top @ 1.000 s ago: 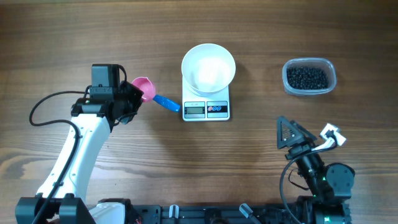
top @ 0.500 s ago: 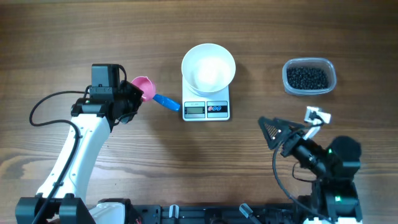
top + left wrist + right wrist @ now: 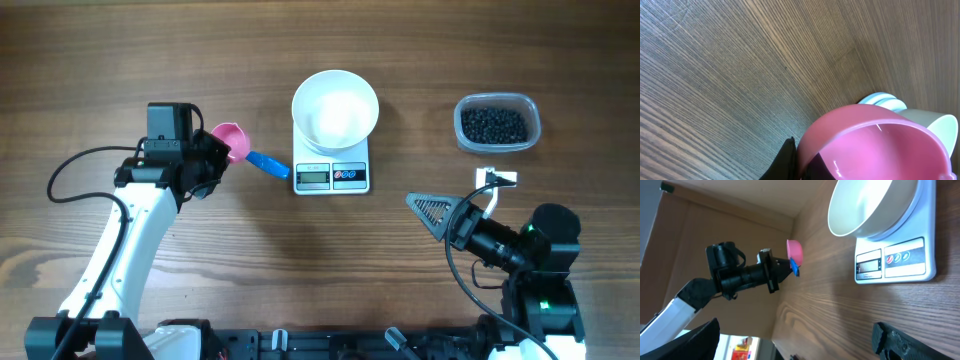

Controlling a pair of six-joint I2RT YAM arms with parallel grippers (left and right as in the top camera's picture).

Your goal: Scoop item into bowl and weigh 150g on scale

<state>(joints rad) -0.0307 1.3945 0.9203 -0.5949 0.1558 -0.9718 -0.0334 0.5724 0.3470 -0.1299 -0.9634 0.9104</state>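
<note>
The white bowl (image 3: 335,108) stands empty on the white scale (image 3: 333,176) at mid-table; both also show in the right wrist view, bowl (image 3: 867,205) on scale (image 3: 900,255). The item, a dark heap of black pellets (image 3: 493,124), fills a clear tub at the right. My left gripper (image 3: 213,160) is shut on the rim of a pink scoop (image 3: 230,142) with a blue handle, left of the scale. In the left wrist view the pink scoop (image 3: 875,145) fills the lower right. My right gripper (image 3: 455,198) hangs open and empty below the tub, pointing left.
The clear tub (image 3: 531,110) sits at the far right, apart from the scale. The left arm (image 3: 740,275) shows across the table in the right wrist view. Bare wood lies between the scale and the near edge.
The right arm has swung its open gripper leftward, toward the table's middle. The left gripper and the scoop have not moved.
</note>
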